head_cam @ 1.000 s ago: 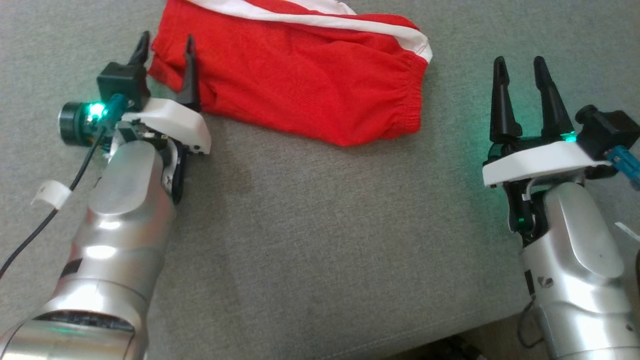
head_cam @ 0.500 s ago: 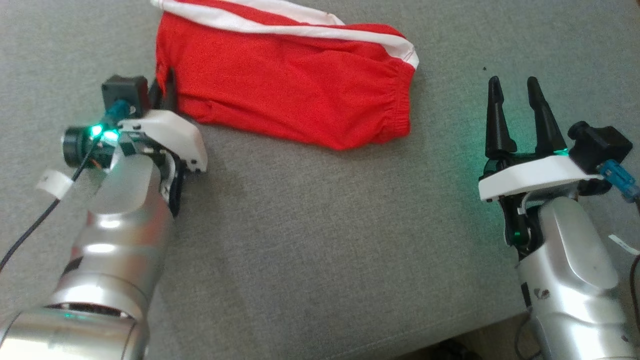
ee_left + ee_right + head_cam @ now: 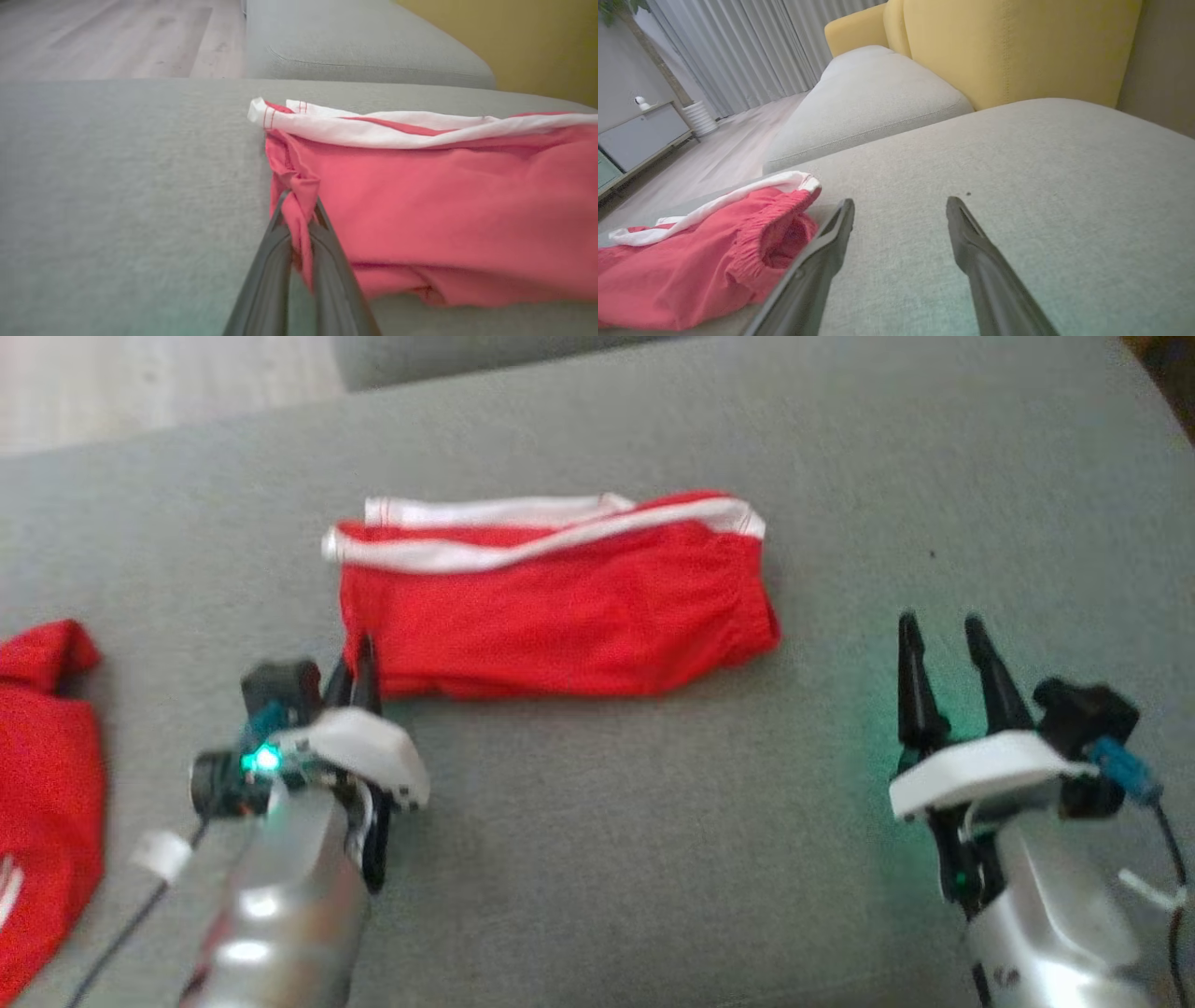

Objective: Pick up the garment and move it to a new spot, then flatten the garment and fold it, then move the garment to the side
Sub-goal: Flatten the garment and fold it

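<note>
A folded pair of red shorts (image 3: 560,607) with white trim lies flat on the grey cushion (image 3: 653,849). My left gripper (image 3: 355,665) is shut on the near left corner of the red shorts (image 3: 444,200); in the left wrist view a pinch of red cloth is caught between the left gripper (image 3: 299,210) fingers. My right gripper (image 3: 938,635) stands open to the right of the shorts, apart from them, nothing between its fingers. In the right wrist view the right gripper (image 3: 901,205) hangs over bare cushion, with the elastic waistband end of the red shorts (image 3: 691,266) to its left.
A second red garment (image 3: 42,784) lies at the left edge of the cushion. Beyond the far edge are a wooden floor (image 3: 140,378), another grey cushion (image 3: 364,46) and a yellow sofa back (image 3: 1017,42). Bare cushion lies between my arms.
The head camera has tilted up, so the whole scene sits lower in the picture. My left gripper went from open around the shorts' corner to shut on it. The right gripper stays open.
</note>
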Motion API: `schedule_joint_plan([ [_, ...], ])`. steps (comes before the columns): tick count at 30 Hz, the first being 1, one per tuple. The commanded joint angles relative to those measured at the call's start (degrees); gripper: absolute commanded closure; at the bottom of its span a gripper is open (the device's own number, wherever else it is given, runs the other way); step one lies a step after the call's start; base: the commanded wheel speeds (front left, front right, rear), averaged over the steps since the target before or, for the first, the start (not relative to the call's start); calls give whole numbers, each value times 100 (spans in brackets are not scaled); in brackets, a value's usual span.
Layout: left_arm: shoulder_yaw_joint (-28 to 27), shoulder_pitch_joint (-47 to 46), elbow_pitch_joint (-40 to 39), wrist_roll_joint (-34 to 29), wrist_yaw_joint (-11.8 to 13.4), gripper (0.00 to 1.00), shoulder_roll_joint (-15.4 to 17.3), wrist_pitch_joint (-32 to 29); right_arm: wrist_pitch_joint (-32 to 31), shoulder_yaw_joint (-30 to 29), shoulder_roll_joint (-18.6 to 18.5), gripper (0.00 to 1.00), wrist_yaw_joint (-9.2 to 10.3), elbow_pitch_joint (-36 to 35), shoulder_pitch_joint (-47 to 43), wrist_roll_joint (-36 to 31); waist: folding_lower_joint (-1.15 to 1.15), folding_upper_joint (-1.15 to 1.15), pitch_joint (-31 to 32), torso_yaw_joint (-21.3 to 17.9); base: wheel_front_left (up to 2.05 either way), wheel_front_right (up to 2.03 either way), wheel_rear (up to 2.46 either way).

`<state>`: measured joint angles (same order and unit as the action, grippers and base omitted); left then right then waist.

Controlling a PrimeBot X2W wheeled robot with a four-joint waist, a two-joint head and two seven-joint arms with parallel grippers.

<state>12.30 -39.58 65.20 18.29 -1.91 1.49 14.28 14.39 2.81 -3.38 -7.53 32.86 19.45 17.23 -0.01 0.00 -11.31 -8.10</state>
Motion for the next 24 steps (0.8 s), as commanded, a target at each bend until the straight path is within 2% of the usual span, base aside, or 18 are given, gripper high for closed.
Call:
schedule_joint_plan([
  [1, -205, 150, -238, 34, 62, 100, 150, 69, 61, 99, 50, 0, 4, -116, -21, 28, 1, 0, 318, 305, 0, 0, 0],
  [8, -275, 1525, -1432, 314, 270, 100, 141, 71, 61, 201, 50, 0, 4, 31, -365, 83, 1, 0, 523, 587, 0, 0, 0],
  [9, -227, 1665, -1589, 348, 295, 87, 141, 71, 61, 248, 50, 0, 4, 40, -368, 109, 1, 0, 504, 612, 0, 0, 0],
  [10, -167, 1782, -1741, 374, 324, 56, 141, 71, 61, 308, 50, 0, 4, 40, -355, 150, 1, 0, 479, 644, 0, 0, 0],
  [11, -126, 1873, -1911, 409, 368, 0, 140, 71, 61, 386, 50, 0, 4, 27, -323, 191, 1, 0, 453, 672, 0, 0, 0],
  [19, 326, 2240, -3003, 452, 622, 0, 140, 72, 61, 1132, 50, 0, 4, -4, 338, 614, 1, 0, 162, 1056, 0, 0, 0],
  [24, 628, 2255, -3203, 476, 688, 0, 140, 72, 61, 1341, 50, 0, 4, 729, 776, 657, 1, 0, 34, 1396, 0, 0, 0],
])
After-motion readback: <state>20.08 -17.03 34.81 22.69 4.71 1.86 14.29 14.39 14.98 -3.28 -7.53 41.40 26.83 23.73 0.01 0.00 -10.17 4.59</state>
